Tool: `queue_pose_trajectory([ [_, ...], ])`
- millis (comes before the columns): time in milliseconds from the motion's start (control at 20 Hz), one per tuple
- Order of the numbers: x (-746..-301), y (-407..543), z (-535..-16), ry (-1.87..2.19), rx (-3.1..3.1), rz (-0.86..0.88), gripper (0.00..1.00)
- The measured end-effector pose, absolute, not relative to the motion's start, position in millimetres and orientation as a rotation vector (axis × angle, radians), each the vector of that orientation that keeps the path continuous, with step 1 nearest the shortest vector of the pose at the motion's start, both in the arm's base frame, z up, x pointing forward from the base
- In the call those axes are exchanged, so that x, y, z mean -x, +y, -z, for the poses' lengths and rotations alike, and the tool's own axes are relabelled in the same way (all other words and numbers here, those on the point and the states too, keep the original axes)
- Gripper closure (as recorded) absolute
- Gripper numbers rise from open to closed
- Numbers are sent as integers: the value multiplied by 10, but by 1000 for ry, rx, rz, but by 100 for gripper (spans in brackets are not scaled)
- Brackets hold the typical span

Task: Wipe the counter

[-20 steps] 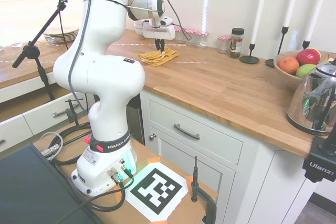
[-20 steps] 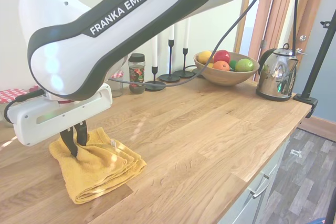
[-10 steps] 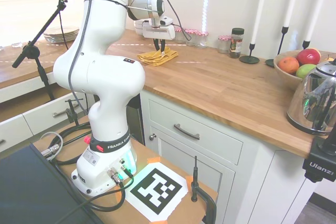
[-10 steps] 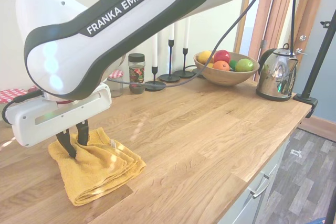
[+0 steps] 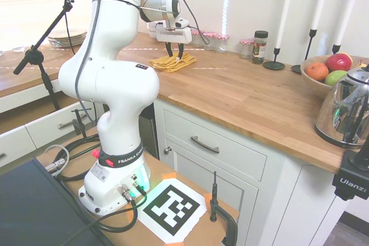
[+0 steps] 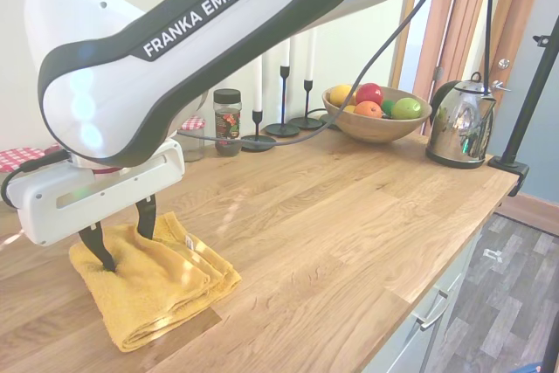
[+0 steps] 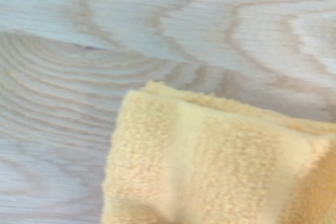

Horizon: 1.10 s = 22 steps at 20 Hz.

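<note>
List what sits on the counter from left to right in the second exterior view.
Yellow towel under the open end effector → spice jar → candlesticks → fruit bowl → kettle.

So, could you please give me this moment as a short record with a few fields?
surface: wooden counter
cloth: folded yellow towel lying flat on the counter
gripper: open, fingers spread over the towel's top, tips at the cloth
behind the towel: spice jar, candlesticks
far end: fruit bowl, metal kettle
</note>
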<state>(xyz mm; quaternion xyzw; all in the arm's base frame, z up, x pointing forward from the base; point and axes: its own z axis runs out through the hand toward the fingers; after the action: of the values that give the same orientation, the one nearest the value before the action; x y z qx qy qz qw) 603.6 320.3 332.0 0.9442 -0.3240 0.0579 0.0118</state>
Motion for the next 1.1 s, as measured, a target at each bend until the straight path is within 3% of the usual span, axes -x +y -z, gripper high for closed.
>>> queue_pose_trajectory([
  [1100, -5766, 3357, -3341, -967, -2988, -207, 0],
])
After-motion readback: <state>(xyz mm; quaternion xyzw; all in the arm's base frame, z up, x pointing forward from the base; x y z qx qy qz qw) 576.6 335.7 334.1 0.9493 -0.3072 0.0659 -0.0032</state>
